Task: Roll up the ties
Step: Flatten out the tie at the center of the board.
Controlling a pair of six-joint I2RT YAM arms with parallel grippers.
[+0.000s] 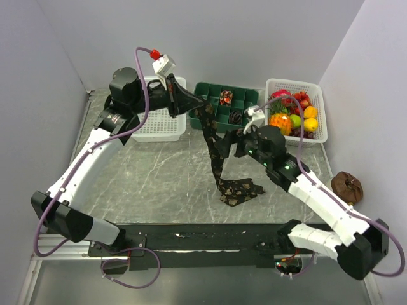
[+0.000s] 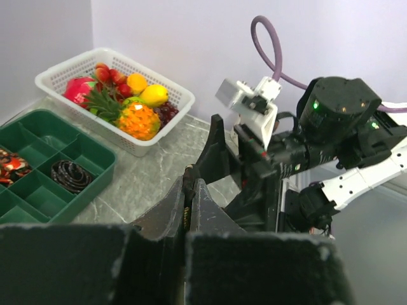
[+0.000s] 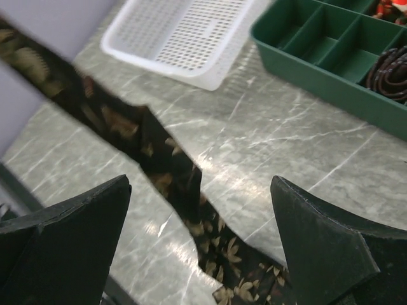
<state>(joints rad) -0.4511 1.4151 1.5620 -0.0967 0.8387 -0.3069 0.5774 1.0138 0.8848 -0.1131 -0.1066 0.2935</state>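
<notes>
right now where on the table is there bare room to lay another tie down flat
Best: the bare marble in front of the white basket, between the left arm and the hanging tie. Crowded: the back edge with the green tray and fruit basket, and centre-right around the right gripper.

Top view: tie (image 1: 218,173) upper end hidden inside left hand (image 1: 193,101), at green tray (image 1: 249,95) front-left corner.
Left wrist view: only thin tie edge shows between pressed fingers (image 2: 166,222); tray cut by left edge, reddish coil (image 2: 9,166) half out.
Right wrist view: tie blurred, both ends out of frame; dark coil (image 3: 389,71) cut by right edge.
Brown lump (image 1: 347,187) far right of tray: too small to identify.
</notes>
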